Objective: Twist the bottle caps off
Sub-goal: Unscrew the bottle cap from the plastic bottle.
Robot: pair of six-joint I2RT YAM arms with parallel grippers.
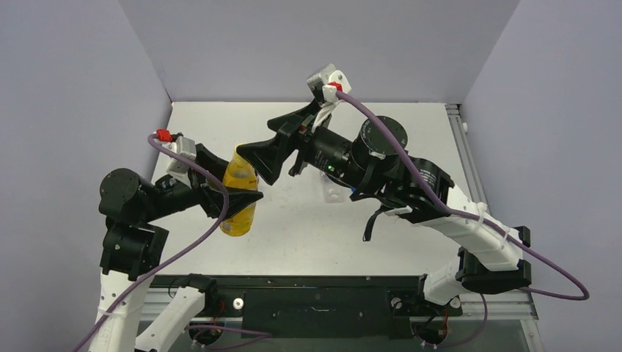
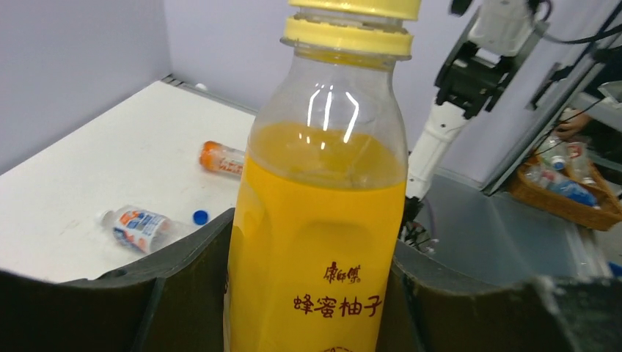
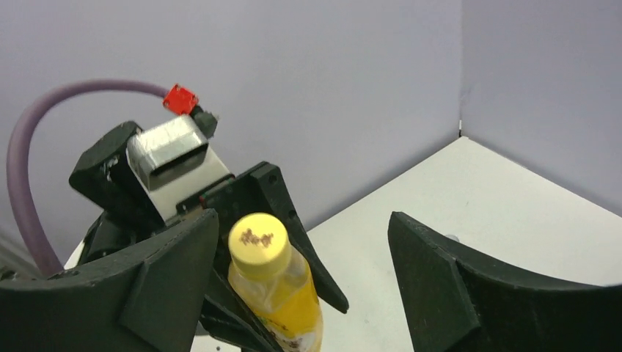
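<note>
The yellow juice bottle stands upright, gripped round its body by my left gripper. In the left wrist view the bottle fills the gap between both dark fingers, and its yellow cap sits at the top edge above a yellow neck ring. My right gripper hovers at the bottle's top, open. Seen from the right wrist, the cap sits just inside the right gripper's left finger, touching neither finger. A blue cap lies loose on the table.
Two bottles lie on the white table: one with an orange end and a clear one with a white-blue label. The clear bottle shows under the right arm. A basket of bottles stands off the table. Grey walls enclose the table.
</note>
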